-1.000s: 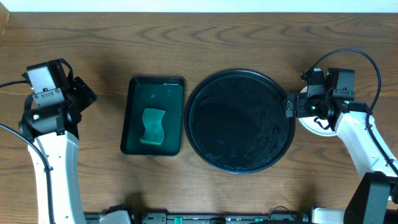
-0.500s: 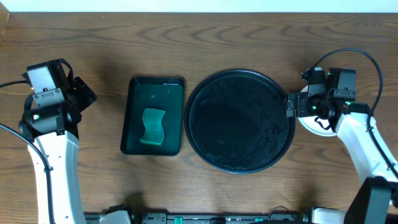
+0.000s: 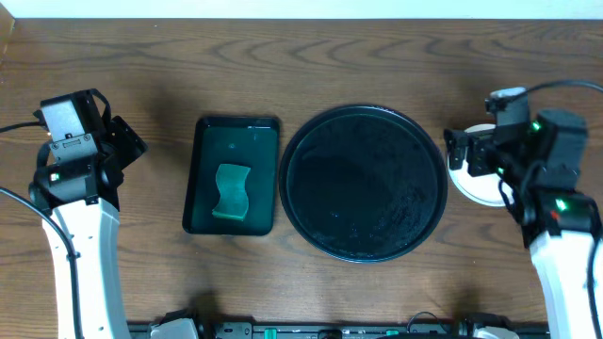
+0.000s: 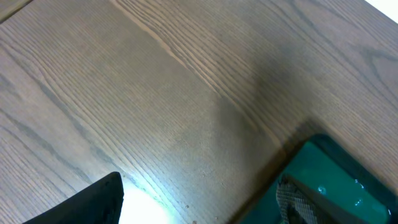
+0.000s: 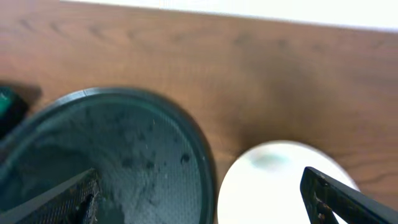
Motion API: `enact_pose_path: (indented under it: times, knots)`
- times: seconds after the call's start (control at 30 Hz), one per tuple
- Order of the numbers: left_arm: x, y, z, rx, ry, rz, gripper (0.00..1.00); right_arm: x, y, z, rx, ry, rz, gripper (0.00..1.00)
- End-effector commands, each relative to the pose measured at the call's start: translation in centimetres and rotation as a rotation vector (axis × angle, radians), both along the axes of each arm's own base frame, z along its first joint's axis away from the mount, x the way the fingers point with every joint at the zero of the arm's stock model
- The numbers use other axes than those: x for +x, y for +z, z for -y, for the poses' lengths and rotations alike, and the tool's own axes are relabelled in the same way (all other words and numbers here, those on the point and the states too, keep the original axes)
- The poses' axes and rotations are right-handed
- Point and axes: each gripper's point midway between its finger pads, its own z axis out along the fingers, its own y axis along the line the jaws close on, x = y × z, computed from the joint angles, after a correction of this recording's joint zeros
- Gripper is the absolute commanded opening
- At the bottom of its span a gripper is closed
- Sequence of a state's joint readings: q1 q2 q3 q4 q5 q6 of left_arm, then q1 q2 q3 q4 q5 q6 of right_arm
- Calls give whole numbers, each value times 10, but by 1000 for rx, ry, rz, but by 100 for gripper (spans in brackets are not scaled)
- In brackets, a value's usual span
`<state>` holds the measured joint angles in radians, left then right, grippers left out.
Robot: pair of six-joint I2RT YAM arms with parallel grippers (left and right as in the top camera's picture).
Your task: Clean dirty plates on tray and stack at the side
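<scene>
The round black tray [image 3: 366, 182] lies at centre right, its surface wet with droplets [image 5: 134, 158]. A white plate [image 3: 471, 186] rests on the wood just right of the tray's rim, partly hidden under my right arm; in the right wrist view the plate [image 5: 273, 186] fills the lower right. My right gripper [image 3: 459, 151] [image 5: 205, 208] hovers open above the gap between tray and plate, holding nothing. My left gripper [image 3: 132, 146] [image 4: 196, 208] is open over bare wood at the far left.
A rectangular dark green tray [image 3: 209, 174] with a green sponge [image 3: 231, 191] sits left of the black tray; its corner [image 4: 339, 177] shows by my left fingers. The table's back edge runs along the top.
My right arm has pulled back to the right and lifted, its gripper moving off the tray's rim toward the plate. The left arm has not moved.
</scene>
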<state>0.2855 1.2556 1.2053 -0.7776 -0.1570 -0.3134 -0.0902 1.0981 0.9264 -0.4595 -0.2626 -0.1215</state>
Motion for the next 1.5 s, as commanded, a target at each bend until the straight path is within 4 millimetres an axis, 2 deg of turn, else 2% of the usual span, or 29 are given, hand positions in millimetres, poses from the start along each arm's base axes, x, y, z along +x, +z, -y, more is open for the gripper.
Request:
enact_pose_path:
  times: [0.0,0.17,0.33,0.43,0.57,0.9,1.0,1.17,1.27,1.4,1.47]
  knots:
    - [0,9,-3,19,7,19,79,-16,44,-5,-21,19,134,99]
    - [0,9,-3,19,7,19,79,-36,79,-6,-32,18,252,99]
    - [0,9,-3,19,7,19,79,-41,85,-7,-34,18,275,99]
    - [0,9,-3,19,7,19,79,-42,81,-7,-33,18,256,99]
    - [0,9,-3,19,7,19,79,-54,74,-8,-29,19,218,99]
    - [0,9,-3,19,7,19,79,-112,34,-36,-11,117,10,99]
    - [0,9,-3,19,7,19,79,-115,34,-35,-42,108,15,99]
    - [0,9,-3,19,7,19,79,-108,63,-40,-42,126,171,99]
    - [0,9,-3,19,7,19,79,-105,90,-47,-29,151,350,99]
    - [0,9,-3,19,7,19,79,-114,113,-54,-12,184,589,99]
    - [0,9,-3,19,7,19,79,-122,117,-54,-9,189,689,99]
